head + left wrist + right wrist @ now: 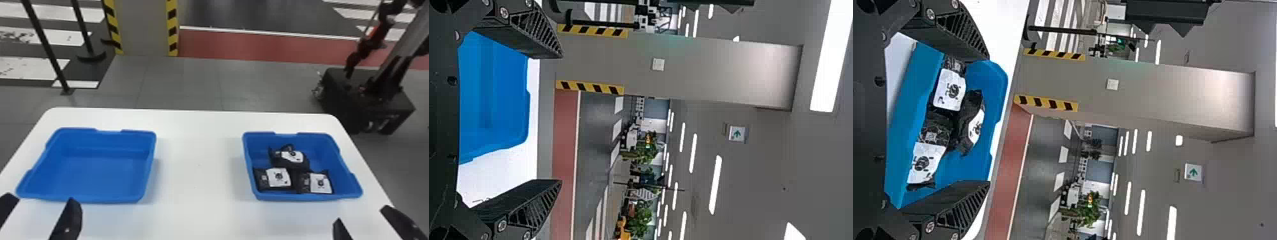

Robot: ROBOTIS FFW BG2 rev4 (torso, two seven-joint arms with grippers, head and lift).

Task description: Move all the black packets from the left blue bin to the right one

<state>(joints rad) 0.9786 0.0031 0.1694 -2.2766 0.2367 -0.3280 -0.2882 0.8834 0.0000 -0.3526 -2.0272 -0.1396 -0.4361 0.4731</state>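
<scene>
The left blue bin [105, 174] stands empty on the white table. In the right blue bin [346, 178] lie three black packets with white labels: one at the back [292, 156], one at front left [278, 177], one at front right [320, 183]. My left gripper [38, 207] is open just in front of the left bin; in the left wrist view the left gripper [561, 119] has nothing between its fingers. Front right of the right bin, my right gripper [360, 215] stands open and holds nothing; the right wrist view shows the right gripper [989, 120] with packets [949, 90] beyond it.
A wide stretch of white table [198, 172] lies between the two bins. Beyond the table are a pillar [143, 28] with striped edges, black posts at the left and a dark wheeled machine [367, 99] on the floor at the right.
</scene>
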